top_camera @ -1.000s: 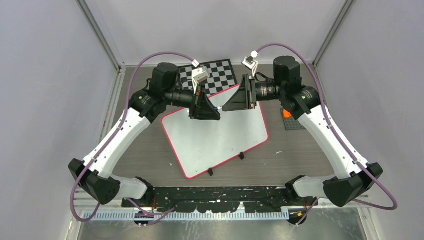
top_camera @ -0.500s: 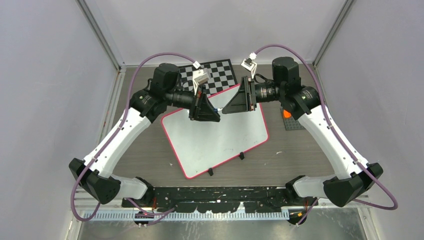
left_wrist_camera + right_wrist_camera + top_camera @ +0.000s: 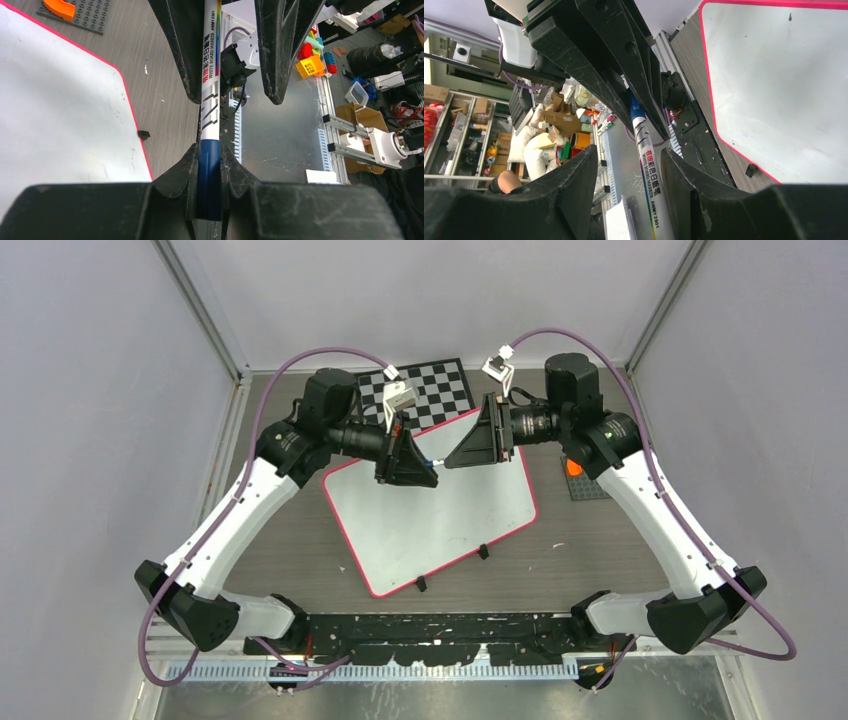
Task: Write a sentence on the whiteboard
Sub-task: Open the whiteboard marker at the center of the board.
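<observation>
You see the whiteboard [image 3: 440,530] lying on the desk [image 3: 600,550] between the two arms, turned at a slant, with its far half under the spot where both arms meet. Your left pincer [image 3: 209,155] is clamped on the dark blue end of a white marker [image 3: 210,75], holding it roughly level above that far half. Your right pincer [image 3: 629,152] faces it from the other side. Its fingers stand apart around the marker's printed barrel, which lies close against one finger with a clear gap to the other, so it has no grip on it. Two small black clip feet [image 3: 483,551] sit on the whiteboard's near edge. Beyond the whiteboard's far corner, a checkered board [image 3: 440,390] lies partly under the left arm. To the right of the whiteboard, an orange brick [image 3: 573,467] sits on a grey studded plate [image 3: 590,487], near the right arm
</observation>
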`<move>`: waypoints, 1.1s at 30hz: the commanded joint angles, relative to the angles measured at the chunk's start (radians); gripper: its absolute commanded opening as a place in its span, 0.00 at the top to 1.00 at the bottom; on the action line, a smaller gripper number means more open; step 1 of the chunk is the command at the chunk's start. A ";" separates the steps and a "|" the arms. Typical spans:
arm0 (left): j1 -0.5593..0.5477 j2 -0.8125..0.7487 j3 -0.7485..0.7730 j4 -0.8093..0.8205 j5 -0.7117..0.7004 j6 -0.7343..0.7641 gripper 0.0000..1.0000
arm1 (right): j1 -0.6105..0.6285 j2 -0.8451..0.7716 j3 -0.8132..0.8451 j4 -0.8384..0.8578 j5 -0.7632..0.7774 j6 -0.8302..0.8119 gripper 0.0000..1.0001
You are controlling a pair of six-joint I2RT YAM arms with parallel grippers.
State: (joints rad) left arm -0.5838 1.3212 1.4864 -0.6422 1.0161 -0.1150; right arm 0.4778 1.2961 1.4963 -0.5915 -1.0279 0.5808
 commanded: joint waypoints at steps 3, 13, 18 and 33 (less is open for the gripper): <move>0.003 -0.006 0.016 0.009 0.018 -0.006 1.00 | 0.002 -0.009 0.044 0.048 -0.016 0.016 0.48; -0.024 0.037 0.053 0.015 0.022 -0.009 1.00 | 0.014 -0.003 0.042 0.024 0.010 -0.013 0.60; -0.043 0.048 0.069 0.011 0.027 0.001 1.00 | 0.018 -0.004 0.042 0.012 0.017 -0.027 0.64; 0.079 0.014 0.036 0.021 0.080 -0.050 0.49 | -0.023 -0.004 0.054 -0.047 0.013 -0.076 1.00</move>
State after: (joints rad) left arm -0.5789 1.3609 1.5234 -0.6636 1.0561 -0.1307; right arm 0.4751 1.2964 1.5127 -0.6380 -1.0050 0.5240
